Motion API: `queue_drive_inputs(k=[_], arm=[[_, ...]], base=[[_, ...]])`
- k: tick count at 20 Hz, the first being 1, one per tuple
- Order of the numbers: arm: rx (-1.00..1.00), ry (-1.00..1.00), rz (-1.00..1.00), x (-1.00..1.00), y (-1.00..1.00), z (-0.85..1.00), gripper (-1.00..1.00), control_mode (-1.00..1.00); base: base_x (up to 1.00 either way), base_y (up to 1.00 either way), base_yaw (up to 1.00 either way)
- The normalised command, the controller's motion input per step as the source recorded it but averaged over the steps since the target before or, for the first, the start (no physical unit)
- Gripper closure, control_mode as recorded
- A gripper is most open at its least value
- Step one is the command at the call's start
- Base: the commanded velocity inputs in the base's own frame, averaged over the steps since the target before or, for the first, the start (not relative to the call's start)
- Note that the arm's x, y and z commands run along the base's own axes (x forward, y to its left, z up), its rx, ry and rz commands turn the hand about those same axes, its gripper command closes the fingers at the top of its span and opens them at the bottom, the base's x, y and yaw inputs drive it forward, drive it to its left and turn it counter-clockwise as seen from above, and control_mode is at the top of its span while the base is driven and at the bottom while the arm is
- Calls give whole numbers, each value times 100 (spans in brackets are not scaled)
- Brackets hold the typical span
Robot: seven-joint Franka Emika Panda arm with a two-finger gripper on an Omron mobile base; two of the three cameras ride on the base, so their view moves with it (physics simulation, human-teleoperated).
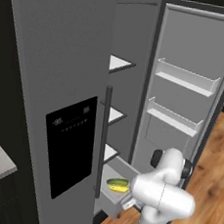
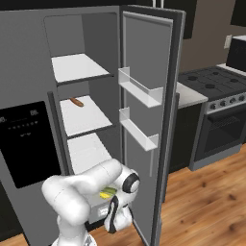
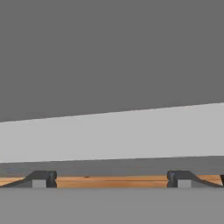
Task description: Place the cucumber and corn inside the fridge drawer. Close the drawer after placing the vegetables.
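The wide light grey box-like fridge drawer (image 1: 116, 199) stands pulled out at the foot of the open compartment. Inside it lie the small dark green oblong cucumber (image 1: 117, 182) and the small yellow corn cob (image 1: 119, 188), side by side and apparently touching, the cucumber on the inner side. Above the drawer sit three flat white shelves. The middle white shelf (image 2: 93, 120) carries one small brownish elongated item (image 2: 76, 102), too small to identify. The top white shelf (image 2: 79, 67) shows a bare surface. The lowest white shelf (image 2: 89, 151) is partly hidden. Warm brown wooden plank floor (image 2: 206, 202) runs beneath the fridge.
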Motion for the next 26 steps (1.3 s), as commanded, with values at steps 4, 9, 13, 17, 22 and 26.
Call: queue_drive_inputs(k=[4,9,13,17,22,26], arm=[[21,-20,15,60,0,-34,-100,-100],[18,-6,7,82,4,-1,-100,-100],[12,0,6,79,3,4,-100,-100],[16,-8,8,76,2,-3,-100,-100],[21,-19,11,62,0,-13,-100,-100],[22,-19,12,52,0,-21,-100,-100]], base=[[0,0,0],[0,0,0],[0,0,0],[0,0,0],[0,0,0],[0,0,0]])
